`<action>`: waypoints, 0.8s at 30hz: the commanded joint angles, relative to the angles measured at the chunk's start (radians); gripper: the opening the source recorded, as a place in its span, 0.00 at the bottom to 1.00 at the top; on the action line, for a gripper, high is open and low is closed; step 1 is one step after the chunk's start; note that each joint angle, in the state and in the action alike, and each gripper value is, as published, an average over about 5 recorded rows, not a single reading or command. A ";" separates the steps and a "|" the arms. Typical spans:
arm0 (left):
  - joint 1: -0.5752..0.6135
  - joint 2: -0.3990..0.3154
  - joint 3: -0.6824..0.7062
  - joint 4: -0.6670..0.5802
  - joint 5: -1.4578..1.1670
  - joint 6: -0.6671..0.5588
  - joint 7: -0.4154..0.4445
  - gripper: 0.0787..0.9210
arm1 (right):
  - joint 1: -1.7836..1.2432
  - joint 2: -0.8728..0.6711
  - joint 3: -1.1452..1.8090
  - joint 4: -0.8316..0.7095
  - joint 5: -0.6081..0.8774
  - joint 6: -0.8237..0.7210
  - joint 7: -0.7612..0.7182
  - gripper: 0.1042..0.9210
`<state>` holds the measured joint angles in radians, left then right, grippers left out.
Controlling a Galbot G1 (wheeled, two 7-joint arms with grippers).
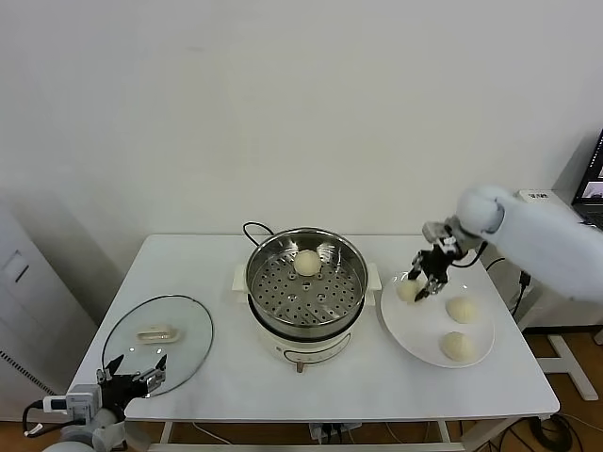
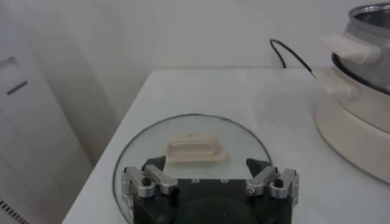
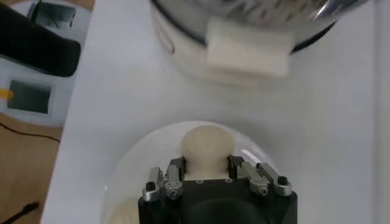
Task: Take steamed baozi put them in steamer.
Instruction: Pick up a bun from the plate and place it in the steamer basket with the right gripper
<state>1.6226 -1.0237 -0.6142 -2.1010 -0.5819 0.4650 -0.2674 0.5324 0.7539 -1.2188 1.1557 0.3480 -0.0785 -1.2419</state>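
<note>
Baozi (image 1: 408, 290) above the plate (image 1: 476, 331) hangs gripped by the right end effector (image 1: 426, 279); another baozi (image 1: 307, 263) lies in the steamer (image 1: 306, 279). Left end effector (image 1: 134, 366) hangs wide open above the tabletop (image 1: 217, 367).

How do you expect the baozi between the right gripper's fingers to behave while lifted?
The baozi looks soft and smooth, so the right gripper could dent it. Its domed shape suggests rolling if set down and nudged. Probably light.

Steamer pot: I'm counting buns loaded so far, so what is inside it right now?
One baozi sits on the steamer's perforated tray, toward the far side. The near wall hides a strip of the tray. The right gripper holds another above the plate.
</note>
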 commanded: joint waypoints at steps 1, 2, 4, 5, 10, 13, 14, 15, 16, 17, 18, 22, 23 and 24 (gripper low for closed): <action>0.000 -0.001 0.002 0.001 0.000 -0.001 -0.001 0.88 | 0.303 -0.003 -0.190 0.062 0.225 -0.061 -0.013 0.42; -0.001 -0.001 0.002 0.001 0.001 -0.001 -0.001 0.88 | 0.318 0.006 -0.197 0.068 0.250 -0.076 -0.004 0.42; -0.002 -0.002 0.004 0.002 0.001 -0.001 -0.002 0.88 | 0.335 0.027 -0.202 0.084 0.308 -0.110 0.032 0.42; -0.002 -0.003 0.006 0.002 0.002 -0.001 -0.002 0.88 | 0.334 0.038 -0.199 0.092 0.338 -0.128 0.054 0.42; -0.006 -0.005 0.009 0.003 0.003 -0.001 -0.002 0.88 | 0.267 0.098 -0.144 0.130 0.460 -0.195 0.177 0.42; -0.008 -0.007 0.012 0.003 0.007 -0.001 -0.002 0.88 | 0.197 0.150 -0.104 0.140 0.510 -0.225 0.250 0.42; -0.008 -0.008 0.012 0.003 0.009 -0.001 -0.002 0.88 | 0.175 0.167 -0.096 0.139 0.519 -0.231 0.266 0.42; -0.008 -0.008 0.012 0.002 0.010 -0.001 -0.002 0.88 | 0.152 0.186 -0.090 0.138 0.525 -0.236 0.283 0.42; -0.008 -0.009 0.013 0.002 0.012 -0.001 -0.002 0.88 | 0.133 0.200 -0.087 0.136 0.528 -0.240 0.297 0.42; -0.008 -0.009 0.013 0.002 0.013 -0.001 -0.002 0.88 | 0.115 0.216 -0.083 0.132 0.529 -0.243 0.310 0.42; -0.007 -0.008 0.012 0.002 0.013 -0.001 -0.002 0.88 | 0.098 0.232 -0.080 0.128 0.528 -0.246 0.322 0.42; -0.006 -0.006 0.010 0.002 0.013 -0.003 -0.002 0.88 | 0.038 0.303 -0.066 0.096 0.523 -0.266 0.364 0.42; -0.005 -0.005 0.009 0.002 0.013 -0.004 -0.002 0.88 | 0.029 0.318 -0.064 0.088 0.522 -0.272 0.372 0.42; -0.005 -0.005 0.009 0.002 0.013 -0.004 -0.002 0.88 | 0.021 0.333 -0.063 0.080 0.521 -0.278 0.379 0.42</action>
<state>1.6171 -1.0297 -0.6049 -2.0986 -0.5713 0.4614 -0.2694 0.6177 0.9838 -1.2929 1.2407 0.7938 -0.3128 -0.9549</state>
